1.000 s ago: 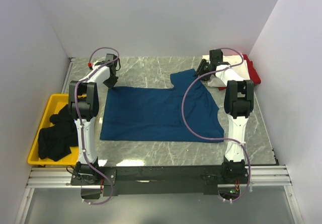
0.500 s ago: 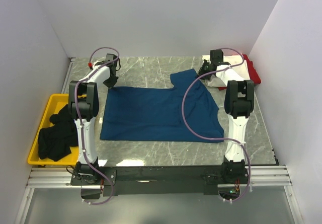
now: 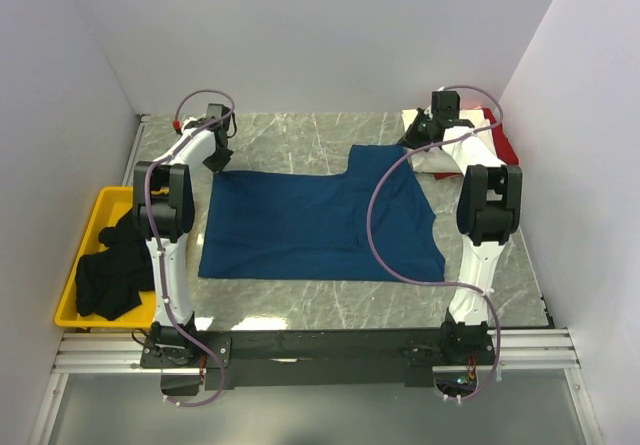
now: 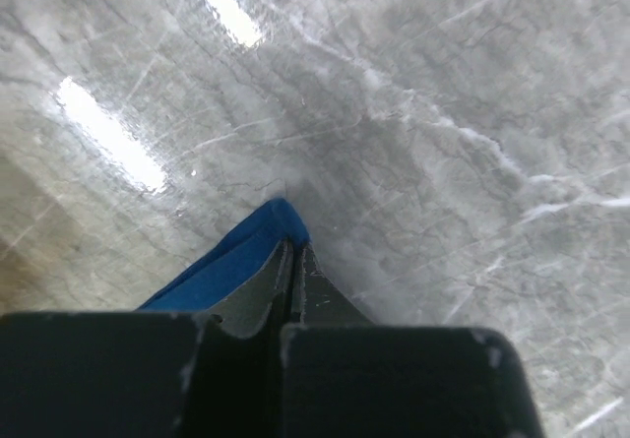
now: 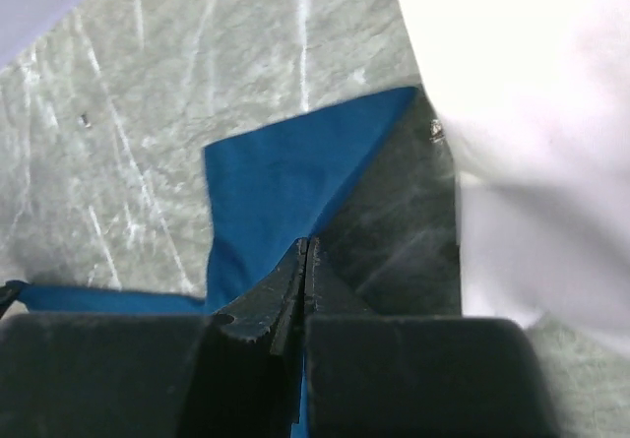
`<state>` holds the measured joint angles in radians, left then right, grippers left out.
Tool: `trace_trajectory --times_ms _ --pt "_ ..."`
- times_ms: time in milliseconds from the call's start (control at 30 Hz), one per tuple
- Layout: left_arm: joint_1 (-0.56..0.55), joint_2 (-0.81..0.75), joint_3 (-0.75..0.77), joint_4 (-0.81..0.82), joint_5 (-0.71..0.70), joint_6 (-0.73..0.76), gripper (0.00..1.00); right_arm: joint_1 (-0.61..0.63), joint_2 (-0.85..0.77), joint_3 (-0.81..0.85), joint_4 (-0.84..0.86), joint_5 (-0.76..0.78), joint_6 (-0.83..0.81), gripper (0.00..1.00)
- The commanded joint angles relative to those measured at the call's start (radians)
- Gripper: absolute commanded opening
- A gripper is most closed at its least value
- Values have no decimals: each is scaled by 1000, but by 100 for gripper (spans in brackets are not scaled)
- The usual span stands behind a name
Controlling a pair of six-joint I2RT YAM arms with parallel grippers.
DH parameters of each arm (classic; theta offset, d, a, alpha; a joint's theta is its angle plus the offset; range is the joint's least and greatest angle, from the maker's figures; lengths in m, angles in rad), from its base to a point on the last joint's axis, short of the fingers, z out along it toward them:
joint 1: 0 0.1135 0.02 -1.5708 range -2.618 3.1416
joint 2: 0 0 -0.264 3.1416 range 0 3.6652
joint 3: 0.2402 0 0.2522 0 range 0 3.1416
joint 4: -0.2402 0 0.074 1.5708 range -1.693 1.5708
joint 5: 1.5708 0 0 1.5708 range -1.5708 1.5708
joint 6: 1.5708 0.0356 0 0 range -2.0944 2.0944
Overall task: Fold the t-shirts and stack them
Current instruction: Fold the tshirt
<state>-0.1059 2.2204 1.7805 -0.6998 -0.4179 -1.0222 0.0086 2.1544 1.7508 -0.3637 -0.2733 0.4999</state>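
left tool [image 4: 295, 263], right tool [image 5: 308, 258], pinching t-shirt [image 3: 300, 227] corners

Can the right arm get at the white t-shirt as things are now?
Probably not yet: its fingers are shut on a corner of the navy t-shirt. The white t-shirt lies right beside, nothing between.

**Top external view:** high behind the arm bases, facing down and forward over the whole table [image 3: 300, 305]. **Wrist views:** each close above the far tabletop, looking along the left gripper [image 4: 293, 249] and right gripper [image 5: 308, 246]. All three share the far left corner of the navy-blue t-shirt [image 3: 310, 230].
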Motion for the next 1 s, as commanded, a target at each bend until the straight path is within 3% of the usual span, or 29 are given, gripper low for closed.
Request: trace_trajectory --times_ms 0,433,967 --pt "9 -88 10 22 -7 30 1 -2 -90 -31 43 -3 -8 0" --pt "21 -136 -16 31 10 54 1 -44 -185 -134 74 -7 -1 0" --pt "32 -349 -285 121 74 47 1 -55 -487 -516 160 -7 43 0"
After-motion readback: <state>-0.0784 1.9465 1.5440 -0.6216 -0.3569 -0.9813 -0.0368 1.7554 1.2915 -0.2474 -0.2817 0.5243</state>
